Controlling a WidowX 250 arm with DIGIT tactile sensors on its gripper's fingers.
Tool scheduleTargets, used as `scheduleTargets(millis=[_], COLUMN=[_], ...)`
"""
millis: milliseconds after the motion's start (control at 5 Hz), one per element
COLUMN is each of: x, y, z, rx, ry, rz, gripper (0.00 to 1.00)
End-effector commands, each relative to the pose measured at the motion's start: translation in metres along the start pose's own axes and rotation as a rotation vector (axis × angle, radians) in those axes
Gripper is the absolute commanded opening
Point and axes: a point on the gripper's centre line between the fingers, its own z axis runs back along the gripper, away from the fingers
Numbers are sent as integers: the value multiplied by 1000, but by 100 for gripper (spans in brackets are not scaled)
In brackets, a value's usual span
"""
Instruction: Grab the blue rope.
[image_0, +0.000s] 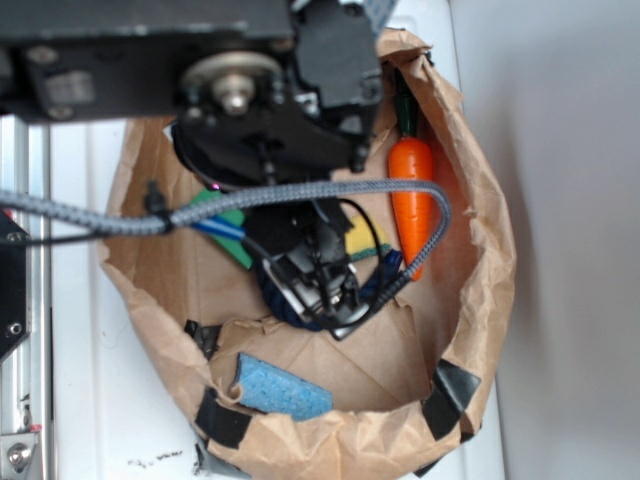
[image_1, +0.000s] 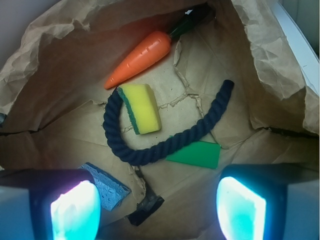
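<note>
1. Right, the pincer (image_1: 157, 200) hangs inside the crumpled brown paper bag (image_1: 45, 60), and in the wrist view its two glowing pads (image_1: 75, 210) stand wide apart at the bottom corners with nothing between them.
2. There is the blue rope (image_1: 150, 152), dark navy and twisted, lying flat on the bag floor in a J-like curve that opens upward in the wrist view.
3. Its long arm runs up to the right, its short arm curls round the left of the yellow sponge (image_1: 145, 107), which sits inside the bend with its green edge against the rope.
4. The green wedge (image_1: 197, 155) lies just beside the rope's lower curve, on the outer side.
5. The orange carrot (image_1: 140, 57) lies above the sponge, tip pointing down-left, right by the rope's short arm.
6. A light blue speckled sponge block (image_1: 105, 187) shows near the left pad, and a scrap of black tape (image_1: 145, 210) lies between the pads, lower down.
7. From the exterior view, the arm covers much of the bag; the rope (image_0: 275, 295) peeks out under the pincer (image_0: 320, 285), and whether they touch I cannot tell.
8. A grey braided cable (image_0: 300, 195) arcs across the bag there, past the carrot (image_0: 410, 195), with the blue block (image_0: 280, 385) near the front wall.
</note>
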Motion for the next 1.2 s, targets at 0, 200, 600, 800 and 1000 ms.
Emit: scheduleTargets(millis=[0, 200, 600, 800, 1000], x=[30, 37, 47, 47, 47], y=[-1, -5, 1, 0, 0], z=[-23, -42, -63, -73, -73], rx=[-28, -15, -2, 3, 3], ry=[-107, -136, -150, -161, -161], rz=[177, 210, 206, 194, 194], gripper=[100, 100, 100, 100, 100])
